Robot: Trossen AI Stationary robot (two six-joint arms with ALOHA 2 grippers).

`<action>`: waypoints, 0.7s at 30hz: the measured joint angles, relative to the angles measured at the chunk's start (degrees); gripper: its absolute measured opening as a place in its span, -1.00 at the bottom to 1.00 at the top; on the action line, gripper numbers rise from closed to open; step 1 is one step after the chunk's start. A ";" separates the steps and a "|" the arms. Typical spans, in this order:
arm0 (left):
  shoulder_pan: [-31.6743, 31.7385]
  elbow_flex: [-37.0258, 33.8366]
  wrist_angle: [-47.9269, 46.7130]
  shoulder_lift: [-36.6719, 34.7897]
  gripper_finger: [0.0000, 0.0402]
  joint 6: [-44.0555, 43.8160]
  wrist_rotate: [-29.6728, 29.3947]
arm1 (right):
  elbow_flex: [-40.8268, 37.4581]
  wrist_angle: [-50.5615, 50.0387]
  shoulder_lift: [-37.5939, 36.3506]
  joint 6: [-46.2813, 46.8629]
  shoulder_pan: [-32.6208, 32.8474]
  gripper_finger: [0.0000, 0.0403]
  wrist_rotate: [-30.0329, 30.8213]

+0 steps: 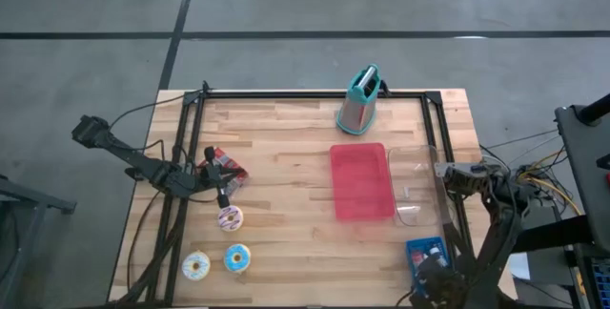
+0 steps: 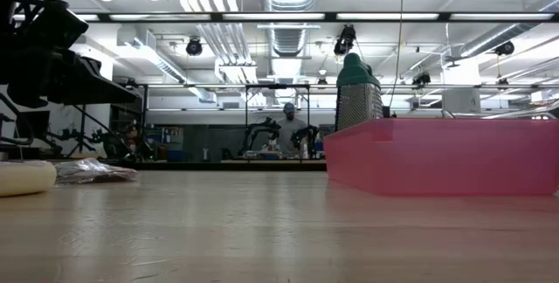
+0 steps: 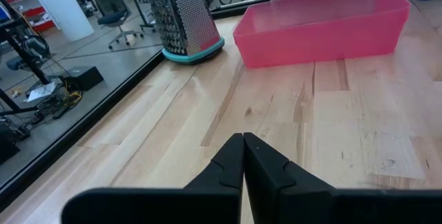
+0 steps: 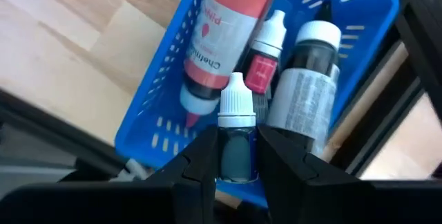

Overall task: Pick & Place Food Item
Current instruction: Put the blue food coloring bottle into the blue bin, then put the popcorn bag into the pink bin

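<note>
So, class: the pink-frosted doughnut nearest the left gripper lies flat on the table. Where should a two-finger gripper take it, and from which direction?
Come straight down from above and pinch across the ring of the pink doughnut, one finger on each outer side. It lies flat, so its sides are the reachable faces. The left gripper, shut, sits just beside it and would need to open first.

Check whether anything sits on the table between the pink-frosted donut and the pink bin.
Nothing visible does. In the high view, bare wood runs from the pink-frosted donut, just below the shut left gripper, across to the pink bin. The box grater stands beyond the bin, off that line. The right gripper grips a small dropper bottle over the blue basket.
</note>
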 joint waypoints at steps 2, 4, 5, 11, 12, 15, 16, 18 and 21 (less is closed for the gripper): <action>-0.01 0.00 0.00 0.00 -0.94 0.00 0.00 | -0.03 1.66 0.98 0.70 0.00 -0.58 0.19; 0.00 -0.01 0.00 0.00 -0.94 0.00 0.00 | 0.11 2.43 1.60 0.59 0.11 -0.58 0.19; -0.01 -0.01 0.00 0.00 -0.94 0.00 0.01 | 0.15 3.11 1.66 0.59 0.11 -0.58 0.20; -0.01 -0.02 0.00 0.01 -0.94 0.00 0.01 | 0.20 5.32 3.22 1.77 0.09 -0.52 0.08; 0.01 -0.01 0.00 0.00 -0.94 0.00 -0.01 | 0.19 5.32 3.33 1.74 0.11 -0.50 0.08; 0.01 0.00 0.00 0.00 -0.94 0.00 -0.01 | -0.08 5.31 3.37 1.76 0.09 -0.45 0.02; -0.01 0.00 0.00 0.00 -0.94 0.00 0.01 | -0.11 5.25 3.37 1.77 0.09 -0.44 0.00; 0.01 -0.01 0.00 0.00 -0.94 0.00 0.00 | -0.11 5.25 3.37 2.35 0.09 -0.41 0.02; 0.01 0.00 0.00 0.00 -0.94 0.00 -0.01 | -0.11 5.08 3.37 3.80 0.09 -0.36 0.02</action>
